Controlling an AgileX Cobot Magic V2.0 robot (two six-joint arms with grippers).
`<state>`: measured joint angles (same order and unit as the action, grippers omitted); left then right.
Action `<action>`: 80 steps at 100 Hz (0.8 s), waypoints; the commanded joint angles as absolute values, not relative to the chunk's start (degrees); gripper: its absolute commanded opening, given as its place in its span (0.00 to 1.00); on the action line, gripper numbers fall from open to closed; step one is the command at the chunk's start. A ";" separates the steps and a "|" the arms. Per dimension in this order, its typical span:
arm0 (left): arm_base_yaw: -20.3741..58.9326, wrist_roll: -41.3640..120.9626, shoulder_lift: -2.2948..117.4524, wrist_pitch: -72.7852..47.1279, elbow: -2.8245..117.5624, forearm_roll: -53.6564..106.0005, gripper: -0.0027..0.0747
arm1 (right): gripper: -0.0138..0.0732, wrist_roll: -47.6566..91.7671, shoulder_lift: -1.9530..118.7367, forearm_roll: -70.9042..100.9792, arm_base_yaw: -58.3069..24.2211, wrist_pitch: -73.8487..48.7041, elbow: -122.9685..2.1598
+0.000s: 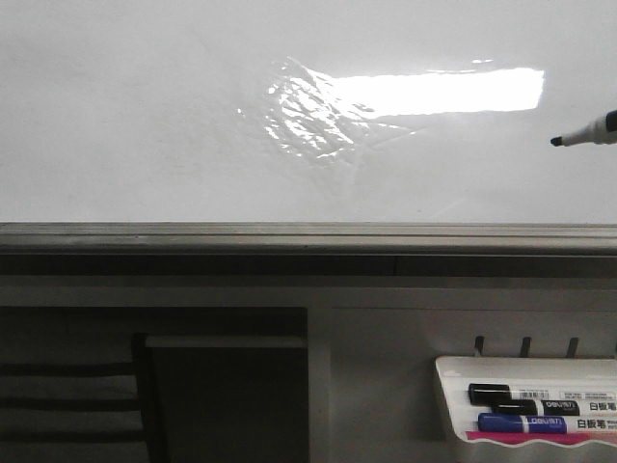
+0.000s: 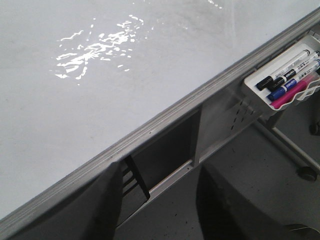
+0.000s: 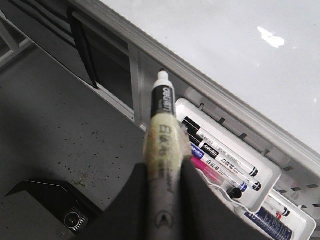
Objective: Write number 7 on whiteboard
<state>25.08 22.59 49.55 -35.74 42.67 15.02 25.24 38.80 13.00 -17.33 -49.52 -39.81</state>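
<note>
The whiteboard (image 1: 145, 125) fills the upper half of the front view, glossy white with a bright glare and a wrinkled film patch, above its grey metal edge (image 1: 289, 234). No number 7 or other stroke shows on it. My right gripper (image 3: 164, 186) is shut on a marker (image 3: 162, 125) with a black collar and uncapped tip. In the front view that marker's tip (image 1: 584, 135) enters from the right edge, in front of the board; I cannot tell if it touches. My left gripper (image 2: 160, 200) is open and empty, below the board's edge (image 2: 165, 117).
A white marker tray (image 1: 451, 386) hangs under the board at the lower right, holding black, blue and pink markers (image 1: 525, 415). It also shows in the left wrist view (image 2: 251, 84) and the right wrist view (image 3: 272, 174). A dark frame opening (image 1: 227, 395) lies under the board.
</note>
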 commanded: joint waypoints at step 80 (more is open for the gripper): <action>24.90 21.90 49.16 -31.60 44.12 17.53 0.25 | 0.11 22.61 59.89 20.20 -20.62 -38.65 -56.43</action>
<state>25.08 22.46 49.55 -35.16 42.67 16.10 22.58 58.78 18.45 -19.19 -44.83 -54.32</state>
